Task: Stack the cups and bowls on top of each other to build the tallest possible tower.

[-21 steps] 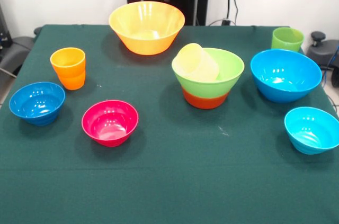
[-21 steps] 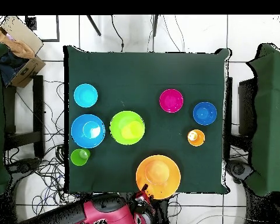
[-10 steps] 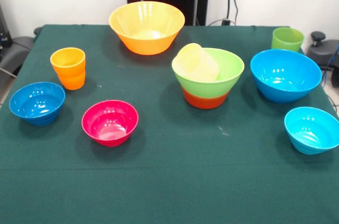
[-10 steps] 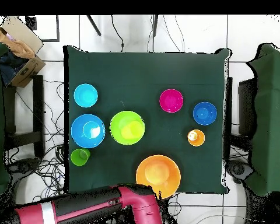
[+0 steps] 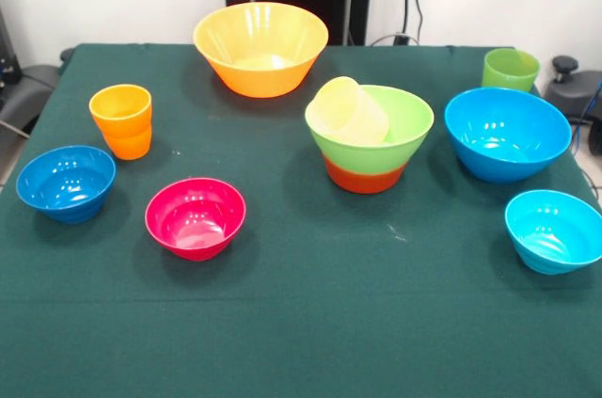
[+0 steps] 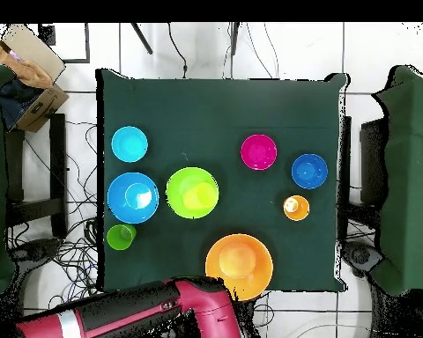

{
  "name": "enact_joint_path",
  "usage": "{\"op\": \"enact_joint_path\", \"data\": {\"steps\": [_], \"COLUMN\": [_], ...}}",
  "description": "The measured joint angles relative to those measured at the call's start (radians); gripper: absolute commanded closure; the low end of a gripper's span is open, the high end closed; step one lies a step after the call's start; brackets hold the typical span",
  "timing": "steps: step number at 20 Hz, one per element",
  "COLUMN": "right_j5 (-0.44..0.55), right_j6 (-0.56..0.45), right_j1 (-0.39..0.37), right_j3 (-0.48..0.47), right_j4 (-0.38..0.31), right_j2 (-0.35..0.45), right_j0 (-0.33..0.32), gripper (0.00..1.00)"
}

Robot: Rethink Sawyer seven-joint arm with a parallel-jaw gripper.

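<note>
The tower stands right of the table's middle: an orange-red bowl (image 5: 365,175) at the bottom, a light green bowl (image 5: 400,125) nested in it, and a pale yellow cup (image 5: 348,111) lying tilted inside; from overhead it shows as the light green bowl (image 6: 192,193). Standing apart are an orange cup (image 5: 121,120), a light green cup (image 5: 510,70), a big yellow-orange bowl (image 5: 261,47), a magenta bowl (image 5: 195,218), a big blue bowl (image 5: 506,133), a small dark blue bowl (image 5: 66,183) and a cyan bowl (image 5: 553,230). My red arm (image 6: 136,312) lies off the table beside the yellow-orange bowl (image 6: 239,265). The gripper is not visible.
A dark green cloth (image 5: 301,323) covers the whole table. In the overhead view a cardboard box (image 6: 30,75) sits off one table corner, cables lie on the floor, and dark green covered furniture (image 6: 409,176) flanks the table.
The gripper tips seen at the top edge of the front view a second ago have gone. In the overhead view the arm has swung out along the table's edge. Cups and bowls have not moved.
</note>
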Motion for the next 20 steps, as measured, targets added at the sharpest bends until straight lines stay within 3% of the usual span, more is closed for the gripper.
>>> {"op": "enact_joint_path", "data": {"steps": [4, 11, 13, 18, 20], "right_j5": [0.022, 0.077, 0.074, 0.033, 0.032], "right_j6": [0.0, -0.003, -0.013, -0.066, -0.071], "right_j1": [-0.014, -0.022, -0.016, 0.016, 0.018], "right_j3": [0.003, 0.02, 0.033, 0.096, 0.114], "right_j4": [0.024, 0.16, 0.246, 0.556, 0.606], "right_j2": [0.007, 0.007, 0.007, -0.006, -0.016], "right_j0": [0.012, 0.014, 0.014, 0.055, 0.097], "gripper": [0.0, 0.0, 0.0, 0.0, 0.0]}}
